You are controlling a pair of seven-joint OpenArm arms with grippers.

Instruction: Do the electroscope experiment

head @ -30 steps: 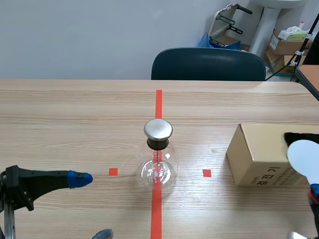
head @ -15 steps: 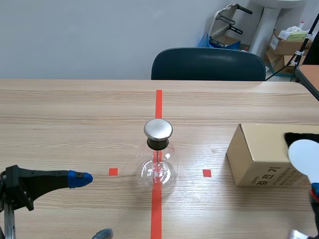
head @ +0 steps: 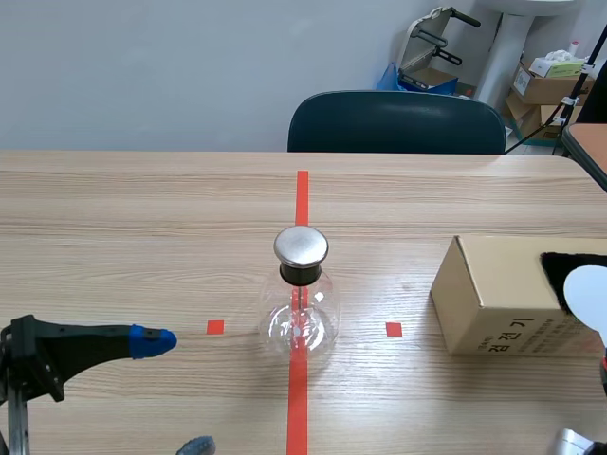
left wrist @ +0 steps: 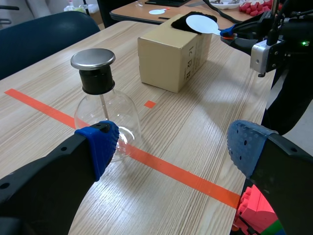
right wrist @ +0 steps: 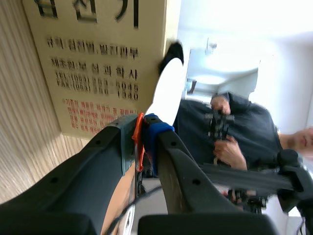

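Left pincer (left wrist: 171, 147) with fingers wide apart, nothing between them. Just ahead of its left finger, standing upright, the glass electroscope flask (left wrist: 103, 115) with a metal cap (left wrist: 93, 58). Right pincer (right wrist: 143, 142) clamped on the thin orange stem of a white disc (right wrist: 168, 93). Close ahead of this pincer, the cardboard box (right wrist: 98, 58), with a black cloth (left wrist: 188, 22) on its top and the disc over that cloth.
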